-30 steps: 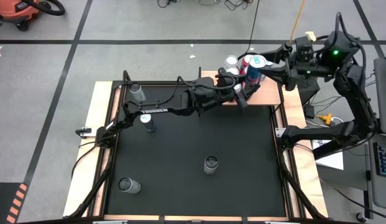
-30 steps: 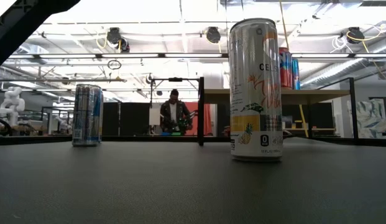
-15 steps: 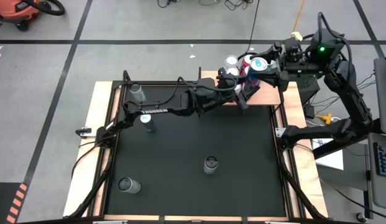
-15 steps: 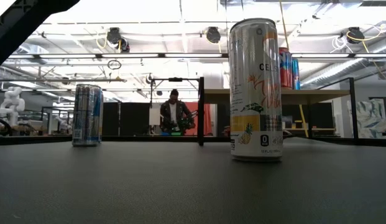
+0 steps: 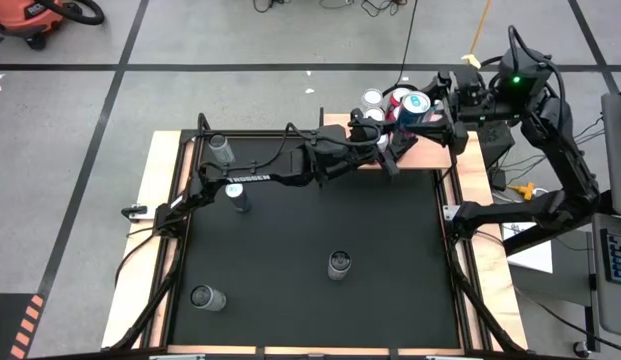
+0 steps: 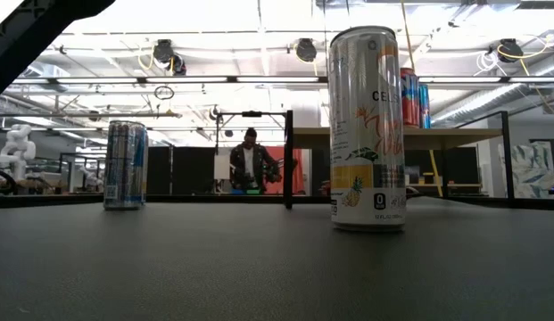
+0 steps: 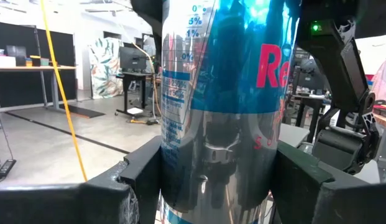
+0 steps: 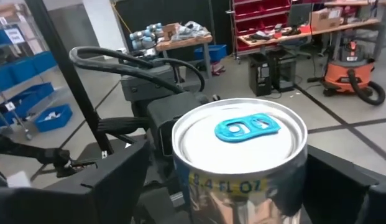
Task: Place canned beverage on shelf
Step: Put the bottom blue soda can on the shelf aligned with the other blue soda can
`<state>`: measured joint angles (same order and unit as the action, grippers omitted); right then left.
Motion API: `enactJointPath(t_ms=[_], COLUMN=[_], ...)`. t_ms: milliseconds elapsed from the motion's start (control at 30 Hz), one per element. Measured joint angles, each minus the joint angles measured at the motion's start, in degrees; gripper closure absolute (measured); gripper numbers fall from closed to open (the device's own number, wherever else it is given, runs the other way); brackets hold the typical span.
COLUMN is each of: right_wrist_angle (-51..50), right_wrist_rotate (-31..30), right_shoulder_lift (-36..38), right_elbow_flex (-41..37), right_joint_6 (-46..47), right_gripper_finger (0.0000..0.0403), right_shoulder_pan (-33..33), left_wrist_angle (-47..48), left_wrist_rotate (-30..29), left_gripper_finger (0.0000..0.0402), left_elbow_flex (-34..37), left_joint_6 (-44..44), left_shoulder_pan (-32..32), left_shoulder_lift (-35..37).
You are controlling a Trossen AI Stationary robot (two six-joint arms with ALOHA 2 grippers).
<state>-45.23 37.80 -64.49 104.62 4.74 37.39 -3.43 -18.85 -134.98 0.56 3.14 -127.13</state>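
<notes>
My left claw (image 5: pixel 388 150) grips the blue can (image 5: pixel 411 112), upright above the shelf (image 5: pixel 430 152) beside cans already standing there. My right claw (image 5: pixel 437 112) straddles the can's top, fingers wide, not pinching. I'd close right squarely before left releases, keeping clear of the neighbours.

Orange shop vacuum (image 5: pixel 35 20) on floor; person (image 6: pixel 250 165) standing behind table; yellow cable (image 7: pixel 62 93) hanging.

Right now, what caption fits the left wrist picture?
Left gripper shut on a blue can.
</notes>
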Motion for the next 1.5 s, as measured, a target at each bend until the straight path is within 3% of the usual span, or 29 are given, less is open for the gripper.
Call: enactJointPath(t_ms=[300, 967, 1500], right_wrist_angle=[-0.87, -3.60, -3.45], right_wrist_rotate=[-0.59, -2.06, -1.95], right_shoulder_lift=[1.64, 2.54, 2.01], right_elbow_flex=[0.00, 0.00, 0.00], right_joint_6=[-3.13, -10.03, -8.69], right_gripper_finger=[0.0118, 0.0126, 0.0188], right_shoulder_pan=[0.00, 0.02, 0.02], left_wrist_angle=[1.01, 2.92, 3.07], left_wrist_rotate=[0.39, 0.35, 0.28], left_gripper_finger=[0.0170, 0.0170, 0.0170], left_elbow_flex=[-0.02, -0.02, -0.02], left_joint_6=[-0.02, 0.44, 0.81], left_shoulder_pan=[-0.11, -0.02, 0.00], left_shoulder_lift=[0.00, 0.00, 0.00])
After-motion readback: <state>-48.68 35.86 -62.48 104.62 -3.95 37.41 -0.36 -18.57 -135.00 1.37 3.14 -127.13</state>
